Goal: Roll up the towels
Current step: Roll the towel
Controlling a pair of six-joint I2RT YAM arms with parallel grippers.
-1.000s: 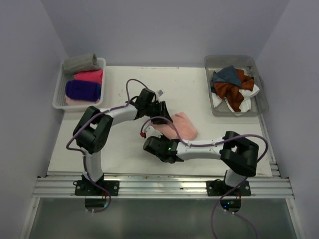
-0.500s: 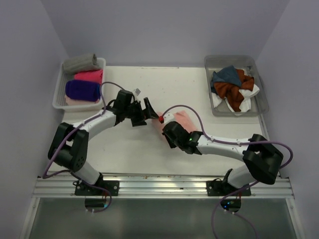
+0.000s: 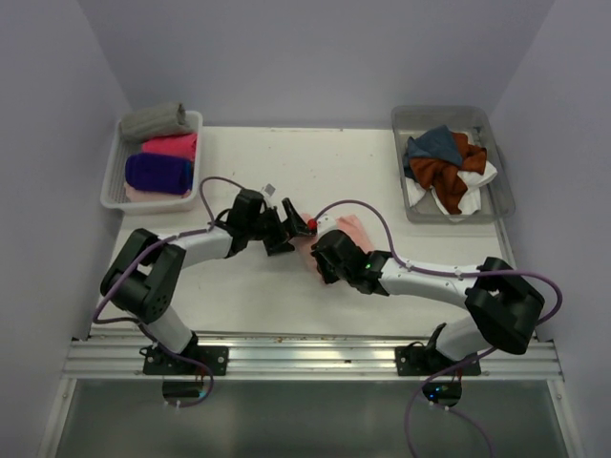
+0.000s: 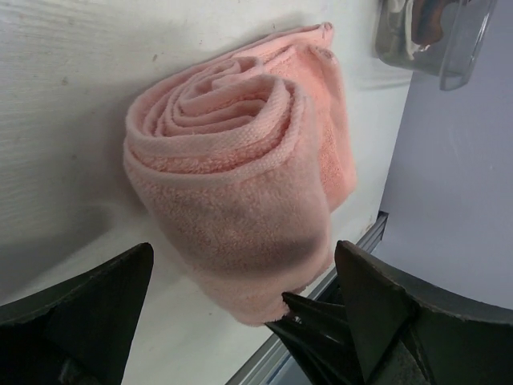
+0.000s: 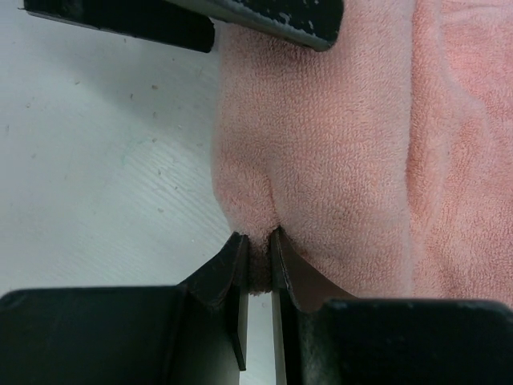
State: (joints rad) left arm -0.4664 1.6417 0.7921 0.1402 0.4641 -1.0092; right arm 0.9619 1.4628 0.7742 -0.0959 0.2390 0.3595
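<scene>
On the near half of the white table (image 3: 382, 181), the right gripper (image 5: 256, 241) has its fingers pinched tight on a fold at the edge of the salmon pink towel (image 4: 240, 160). The towel lies rolled mid-table. Just left of it, the left gripper (image 3: 289, 232) stands spread wide, facing the roll's spiral end. Far left, a tray (image 3: 108, 191) holds a grey roll (image 3: 153, 121), a hot pink roll (image 3: 172, 145) and a purple roll (image 3: 158, 173). Far right, a bin (image 3: 444, 111) holds a teal towel (image 3: 434, 145), a rust orange towel (image 3: 434, 175) and a white towel (image 3: 453, 198), all loose.
</scene>
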